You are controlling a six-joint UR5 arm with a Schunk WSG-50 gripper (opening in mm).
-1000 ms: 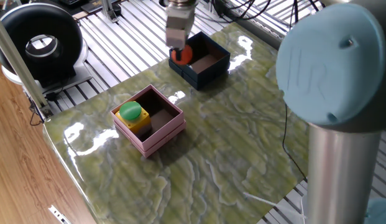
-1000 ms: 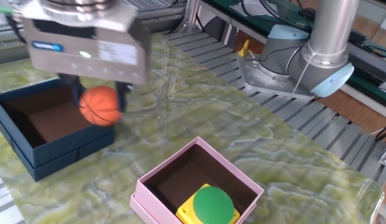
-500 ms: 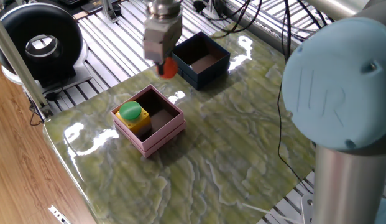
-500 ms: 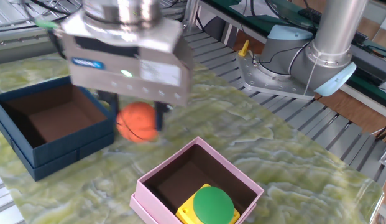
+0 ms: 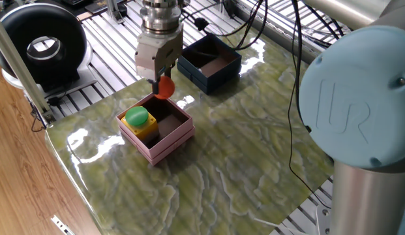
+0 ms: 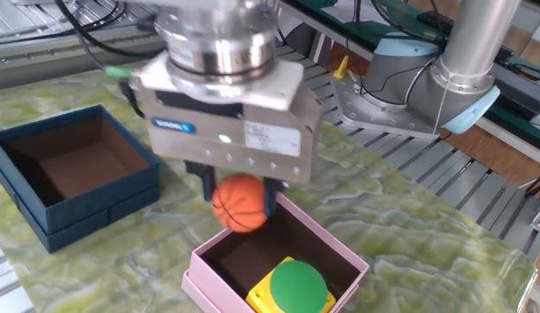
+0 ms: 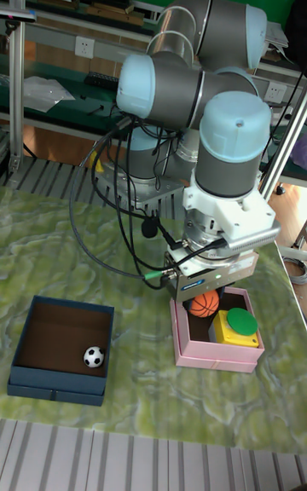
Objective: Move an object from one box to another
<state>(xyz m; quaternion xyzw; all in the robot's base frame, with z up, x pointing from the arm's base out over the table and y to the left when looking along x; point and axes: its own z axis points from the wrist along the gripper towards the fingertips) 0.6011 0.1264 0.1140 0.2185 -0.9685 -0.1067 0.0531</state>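
Note:
My gripper (image 5: 162, 83) is shut on a small orange basketball (image 5: 165, 87) and holds it in the air over the far edge of the pink box (image 5: 169, 145). From the other side the basketball (image 6: 241, 203) hangs just above the pink rim (image 6: 200, 276), with the gripper (image 6: 240, 193) body right over it. A yellow block with a green button (image 5: 137, 119) lies inside the pink box. The navy box (image 5: 222, 75) stands apart on the marbled table; in the tall view it (image 7: 55, 392) holds a small black-and-white ball (image 7: 94, 357).
A black round device (image 5: 42, 42) stands off the table at the back left. The arm's base (image 6: 400, 87) is bolted beyond the table's far side. Cables trail from the wrist (image 7: 128, 235). A metal slatted frame surrounds the green marbled tabletop (image 5: 241, 156).
The gripper carried the orange basketball out of the navy box and across the table, and it now hangs over the pink box's edge. The boxes and yellow block stayed put.

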